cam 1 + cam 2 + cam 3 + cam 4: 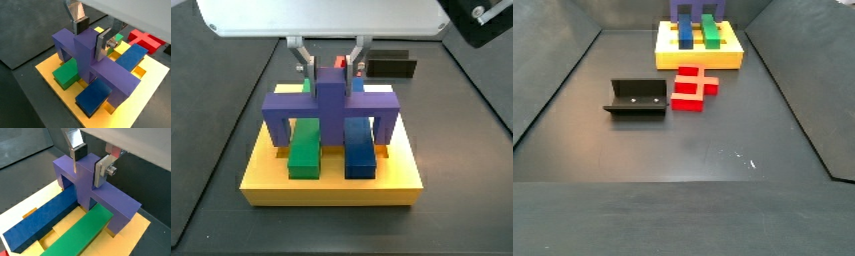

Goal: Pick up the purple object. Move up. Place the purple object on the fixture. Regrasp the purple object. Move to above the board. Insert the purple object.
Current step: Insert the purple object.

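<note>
Both wrist views hug the hand (pixel 93 34) above the board (pixel 331 185); side views face oppositely.

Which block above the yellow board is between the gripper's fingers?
The purple object: its raised stub sits between the gripper fingers. The green bar and blue bar lie underneath.

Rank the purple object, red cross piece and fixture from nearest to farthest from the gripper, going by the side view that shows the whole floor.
Gripper sits over the board, at the far end.
1. Purple object: just above the board, between the fingers.
2. Red cross piece: on the floor just before the board.
3. Fixture: beside the cross, slightly farther.
</note>
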